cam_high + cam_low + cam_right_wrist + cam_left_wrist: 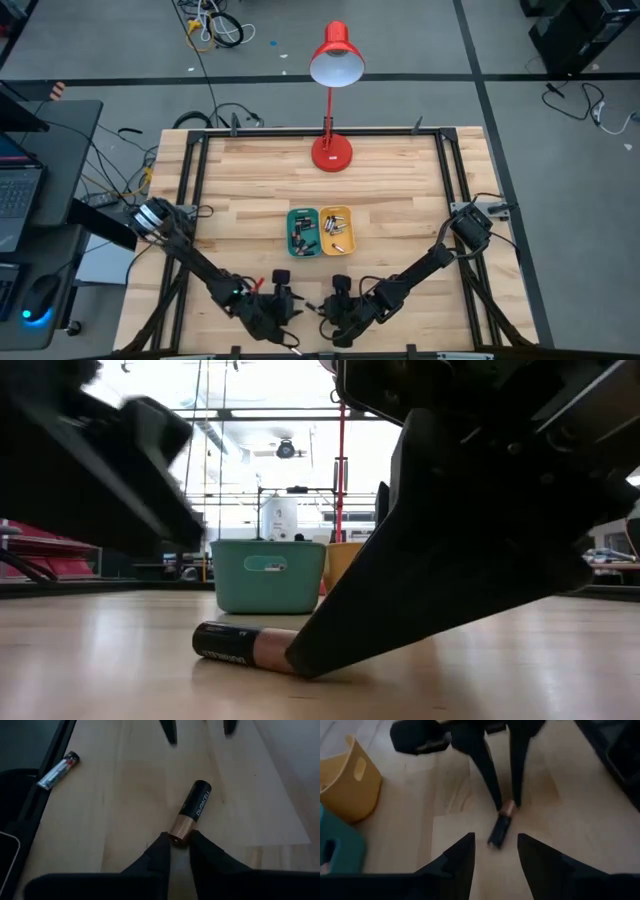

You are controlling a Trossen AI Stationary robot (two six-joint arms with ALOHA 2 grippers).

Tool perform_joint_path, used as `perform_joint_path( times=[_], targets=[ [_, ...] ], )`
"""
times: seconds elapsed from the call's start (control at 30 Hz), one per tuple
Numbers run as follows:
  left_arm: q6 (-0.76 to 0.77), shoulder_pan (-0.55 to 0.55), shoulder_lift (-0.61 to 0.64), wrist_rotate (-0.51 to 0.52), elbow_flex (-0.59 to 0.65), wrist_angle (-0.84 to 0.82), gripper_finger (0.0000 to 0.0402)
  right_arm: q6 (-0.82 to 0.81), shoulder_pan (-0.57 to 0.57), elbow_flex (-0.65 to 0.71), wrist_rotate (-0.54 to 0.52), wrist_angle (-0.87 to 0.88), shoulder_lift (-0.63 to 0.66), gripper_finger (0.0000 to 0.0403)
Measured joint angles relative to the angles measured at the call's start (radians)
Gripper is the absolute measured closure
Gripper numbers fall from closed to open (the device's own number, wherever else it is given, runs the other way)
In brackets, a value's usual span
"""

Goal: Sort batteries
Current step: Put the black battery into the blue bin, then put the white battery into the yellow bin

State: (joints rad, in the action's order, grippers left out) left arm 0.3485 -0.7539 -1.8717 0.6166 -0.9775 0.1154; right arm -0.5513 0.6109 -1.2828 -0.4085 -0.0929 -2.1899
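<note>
Batteries are being sorted one at a time, and the black-and-copper battery lying on the bare wooden table is the one in hand: the right gripper is pinching its copper end between nearly closed fingertips, with the black body sticking out ahead, flat on the wood. Facing it across the battery, the left gripper is hovering just beside with its jaws spread and nothing between them. Another battery, silvery with a red end, is lying loose near the table's edge, still waiting. Further out toward the middle of the table, the teal tray and the yellow tray are sitting side by side, touching, each already holding several batteries, so the sorting looks well along, with at least these two cells left. Both arms are reaching low and forward from the table's sides, wrists angled inward, so that the grippers are meeting near the front edge.
</note>
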Motion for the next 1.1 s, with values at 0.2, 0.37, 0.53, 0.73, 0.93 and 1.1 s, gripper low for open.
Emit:
perform_joint_path(
  times=[0.2, 0.37, 0.53, 0.73, 0.93, 1.1],
  targets=[
    [0.030, -0.051, 0.088, -0.016, 0.001, -0.084, 0.0239, -0.009, 0.000, 0.001, -0.026, 0.002, 0.000, 0.0389],
    [-0.083, -0.116, 0.091, -0.199, 0.001, -0.076, 0.0239, -0.008, 0.000, 0.001, -0.041, 0.000, -0.001, 0.0397],
    [-0.163, -0.160, 0.045, -0.259, 0.001, -0.042, 0.0238, -0.007, -0.005, 0.001, -0.045, -0.005, -0.002, 0.0400],
    [-0.319, -0.178, -0.054, -0.260, 0.000, 0.235, 0.0222, -0.026, -0.008, 0.002, -0.108, -0.004, -0.004, 0.0401],
    [-0.344, -0.155, -0.105, -0.289, 0.000, 0.312, 0.0195, -0.043, -0.014, 0.002, -0.107, -0.005, -0.004, 0.0401],
    [-0.314, -0.131, -0.106, -0.288, 0.000, 0.315, 0.0192, -0.051, -0.014, 0.002, -0.102, -0.007, -0.004, 0.0402]
  ],
)
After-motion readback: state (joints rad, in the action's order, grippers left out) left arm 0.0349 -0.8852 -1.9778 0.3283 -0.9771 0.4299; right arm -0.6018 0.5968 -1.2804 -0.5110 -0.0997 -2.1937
